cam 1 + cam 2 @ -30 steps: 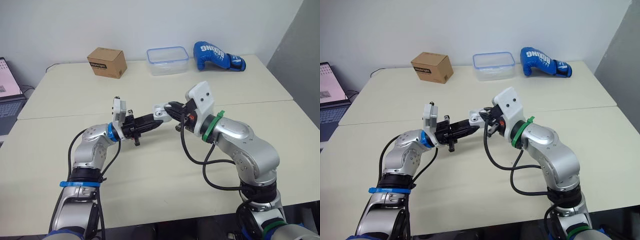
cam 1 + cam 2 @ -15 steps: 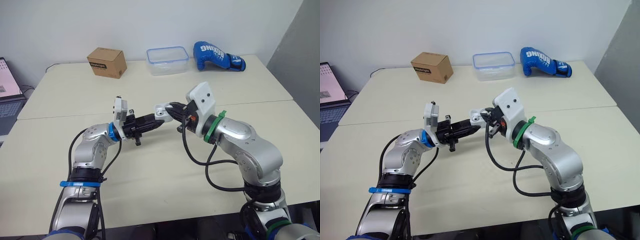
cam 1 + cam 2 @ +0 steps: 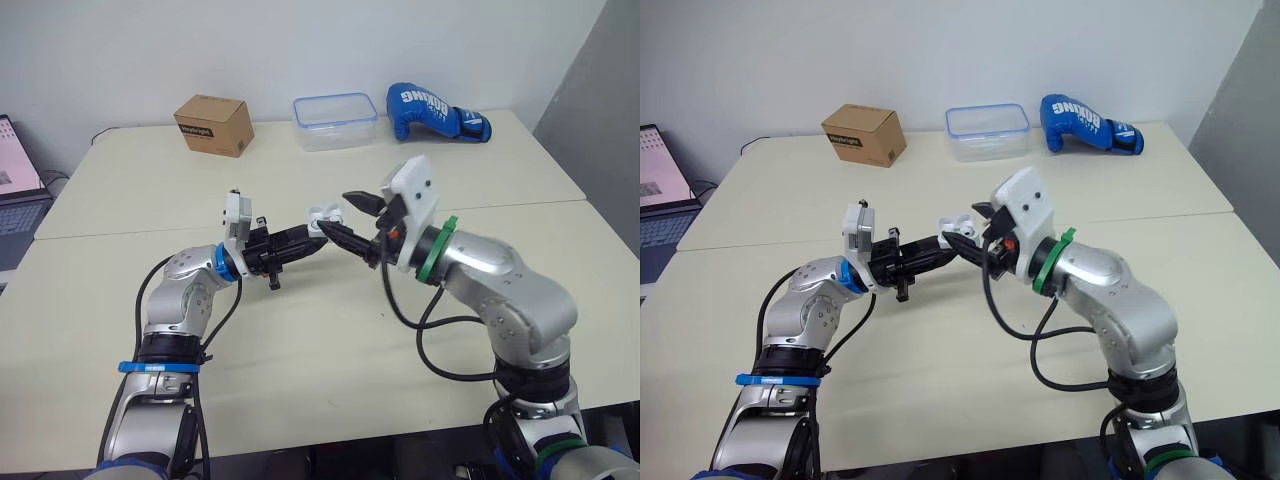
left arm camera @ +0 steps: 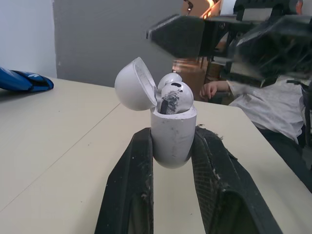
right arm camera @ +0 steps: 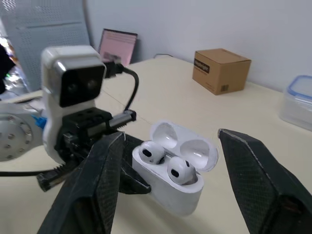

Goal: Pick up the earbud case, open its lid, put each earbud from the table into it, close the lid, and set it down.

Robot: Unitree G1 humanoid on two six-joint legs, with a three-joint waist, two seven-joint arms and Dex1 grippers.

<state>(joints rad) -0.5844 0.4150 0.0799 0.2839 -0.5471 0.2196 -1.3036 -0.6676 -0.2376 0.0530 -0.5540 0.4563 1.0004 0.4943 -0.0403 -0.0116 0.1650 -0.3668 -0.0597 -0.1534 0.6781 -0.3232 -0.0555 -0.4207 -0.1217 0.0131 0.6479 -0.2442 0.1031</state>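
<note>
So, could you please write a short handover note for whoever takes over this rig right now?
Left gripper: shut on the earbud case, held above the table.
Right gripper: open, close beside the case.
Done: lid is open and both earbuds sit in the case.
Left to do: close the lid, then set the case down.

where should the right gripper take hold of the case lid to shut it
I'd take the lid by its free rim, opposite the hinge, one finger on the domed outside, one in the hollow inside, coming from above. It stands swung open, and the left gripper clamps the earbud case by its sides, leaving the top free. The right gripper is open nearby.
</note>
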